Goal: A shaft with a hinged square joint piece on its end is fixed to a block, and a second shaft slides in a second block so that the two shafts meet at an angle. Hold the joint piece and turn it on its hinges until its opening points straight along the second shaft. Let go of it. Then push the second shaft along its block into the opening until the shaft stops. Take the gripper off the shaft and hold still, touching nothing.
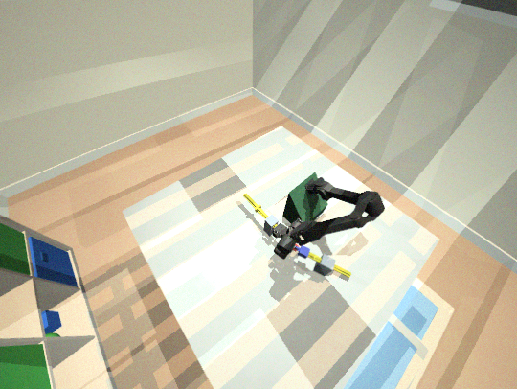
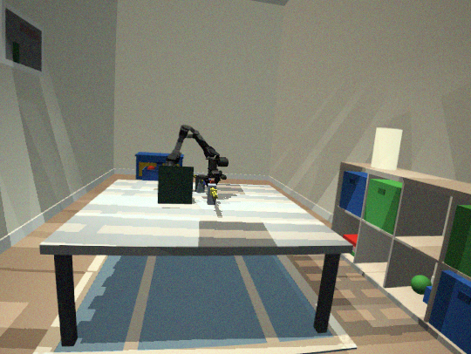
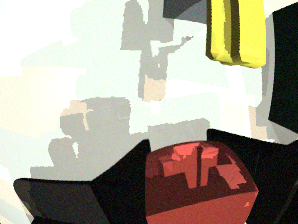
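My gripper (image 1: 288,245) (image 2: 214,177) (image 3: 178,140) is shut on the red square joint piece (image 3: 200,196) (image 1: 300,248), low over the table. The joint piece sits on the end of the fixed yellow shaft (image 1: 341,270), which runs through a grey block (image 1: 326,263). I cannot see the joint's opening.
A dark green box (image 1: 306,198) (image 2: 175,184) stands on the table (image 2: 196,249) right beside the arm and the shafts. A shelf with blue and green bins (image 2: 384,205) stands off the table to one side. A blue bin (image 2: 150,165) sits on the floor behind.
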`<state>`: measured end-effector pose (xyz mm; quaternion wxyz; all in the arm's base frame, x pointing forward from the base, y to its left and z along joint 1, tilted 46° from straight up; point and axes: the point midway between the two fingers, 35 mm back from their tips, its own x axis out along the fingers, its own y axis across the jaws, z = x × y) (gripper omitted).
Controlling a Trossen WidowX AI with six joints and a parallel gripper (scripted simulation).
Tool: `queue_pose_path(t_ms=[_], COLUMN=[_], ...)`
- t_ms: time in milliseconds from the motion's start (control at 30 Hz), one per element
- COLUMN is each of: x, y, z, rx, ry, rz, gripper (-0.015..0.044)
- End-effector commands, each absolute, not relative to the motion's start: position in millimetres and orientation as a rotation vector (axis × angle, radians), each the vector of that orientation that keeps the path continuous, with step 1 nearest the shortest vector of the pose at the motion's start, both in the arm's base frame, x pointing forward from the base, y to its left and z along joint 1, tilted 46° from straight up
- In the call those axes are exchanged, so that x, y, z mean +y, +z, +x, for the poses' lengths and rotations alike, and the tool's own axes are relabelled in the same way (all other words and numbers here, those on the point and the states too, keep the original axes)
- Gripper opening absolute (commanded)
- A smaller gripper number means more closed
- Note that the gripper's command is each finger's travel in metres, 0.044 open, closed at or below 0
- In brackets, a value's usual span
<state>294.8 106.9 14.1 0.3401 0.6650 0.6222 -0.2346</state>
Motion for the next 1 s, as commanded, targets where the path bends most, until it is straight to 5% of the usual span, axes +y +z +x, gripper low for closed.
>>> queue_pose_path(t_ms=[0, 967], x=[107.7, 109.8], y=[13.0, 11.0], z=[291.6, 284.6], rx=[1.631, 1.647], ry=[-0.661, -0.777], rz=[1.790, 1.917], gripper=[0.0000, 0.0026])
